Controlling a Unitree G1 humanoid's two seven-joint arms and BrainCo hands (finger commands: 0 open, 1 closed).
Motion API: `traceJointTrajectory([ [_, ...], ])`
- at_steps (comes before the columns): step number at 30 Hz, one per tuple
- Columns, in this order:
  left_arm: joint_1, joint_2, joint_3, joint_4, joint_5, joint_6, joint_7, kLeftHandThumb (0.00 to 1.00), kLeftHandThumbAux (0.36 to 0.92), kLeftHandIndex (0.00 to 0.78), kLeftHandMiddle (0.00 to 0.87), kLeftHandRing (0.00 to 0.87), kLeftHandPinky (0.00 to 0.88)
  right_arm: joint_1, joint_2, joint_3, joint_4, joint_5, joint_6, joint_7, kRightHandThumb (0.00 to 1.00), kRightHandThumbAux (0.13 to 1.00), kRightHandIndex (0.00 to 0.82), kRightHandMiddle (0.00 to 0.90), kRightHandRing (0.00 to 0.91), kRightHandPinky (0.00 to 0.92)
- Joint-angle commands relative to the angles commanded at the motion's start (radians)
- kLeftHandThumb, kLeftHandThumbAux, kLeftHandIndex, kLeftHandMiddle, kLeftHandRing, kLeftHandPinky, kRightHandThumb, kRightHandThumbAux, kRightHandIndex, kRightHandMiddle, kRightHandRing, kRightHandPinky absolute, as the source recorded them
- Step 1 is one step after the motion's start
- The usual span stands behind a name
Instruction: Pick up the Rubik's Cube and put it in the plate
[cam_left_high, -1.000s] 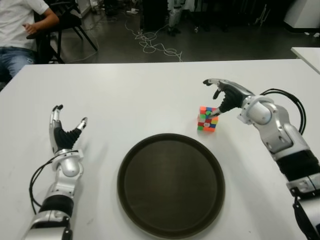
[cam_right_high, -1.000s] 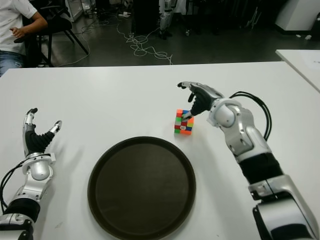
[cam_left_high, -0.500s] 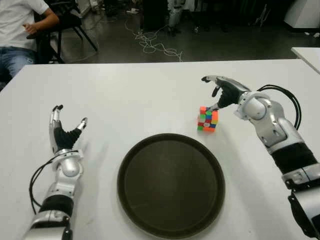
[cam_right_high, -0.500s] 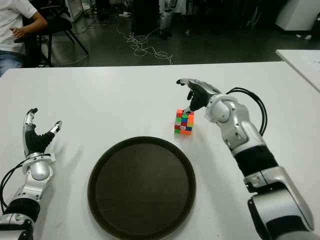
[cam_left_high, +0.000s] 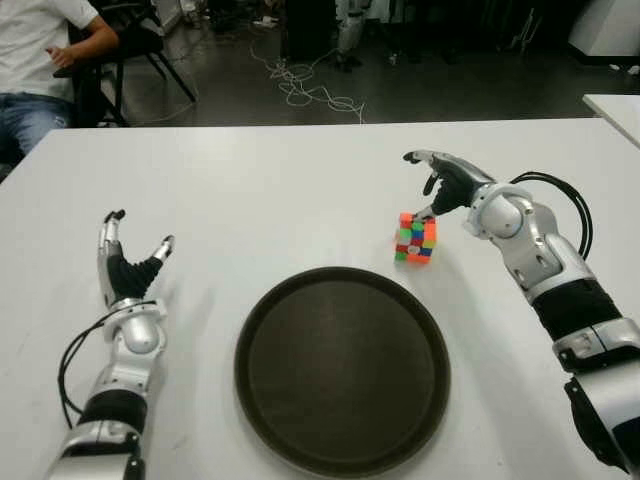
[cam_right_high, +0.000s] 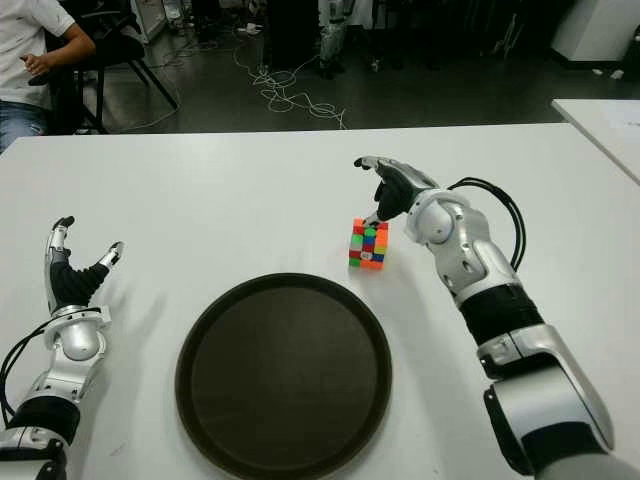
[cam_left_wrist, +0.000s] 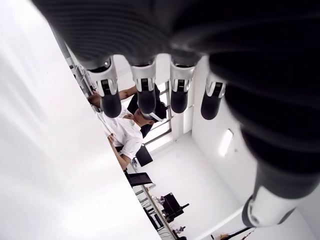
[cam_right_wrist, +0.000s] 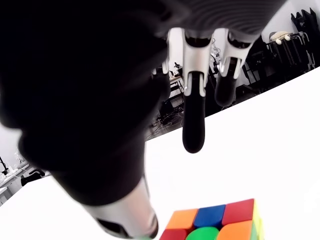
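Multicoloured Rubik's Cube (cam_left_high: 416, 238) is sitting on the white table (cam_left_high: 280, 190), just beyond the dark round plate (cam_left_high: 342, 368), not in it. Right hand (cam_left_high: 446, 183) is hovering over the cube, fingers spread, gripping nothing. Left hand (cam_left_high: 126, 262) is idling left of the plate, fingers apart.

A wide white table (cam_left_high: 290, 190) fills the near part of the room. Behind its far edge the floor (cam_left_high: 240, 95) is dark grey, and a loose bundle of white cables (cam_left_high: 305, 85) lies on it. At the far left a person (cam_left_high: 35, 60) in a white shirt and blue jeans sits beside a black chair (cam_left_high: 140, 45). At the right edge stands the corner of a second white table (cam_left_high: 615, 108). The far background is dark, with some furniture that I cannot identify.
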Motion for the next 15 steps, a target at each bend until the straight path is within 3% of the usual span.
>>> traceJointTrajectory([
  [6, 0.0, -0.001, 0.0, 0.0, 0.0, -0.003, 0.004, 0.0, 0.697, 0.018, 0.02, 0.005, 0.024, -0.005, 0.004, 0.001, 0.008, 0.0, 0.001, 0.0, 0.011, 0.971, 0.0, 0.051, 0.548, 0.119],
  [8, 0.0, -0.001, 0.0, -0.001, 0.001, -0.001, 0.006, 0.0, 0.696, 0.018, 0.021, 0.005, 0.023, -0.006, 0.005, 0.0, 0.006, 0.002, 0.006, 0.004, 0.004, 0.954, 0.0, 0.046, 0.479, 0.108],
  [15, -0.001, 0.0, -0.002, -0.001, 0.002, 0.003, 0.007, 0.0, 0.687, 0.016, 0.021, 0.002, 0.017, -0.012, 0.01, -0.001, 0.021, 0.01, 0.007, 0.011, 0.0, 0.917, 0.0, 0.052, 0.429, 0.109],
])
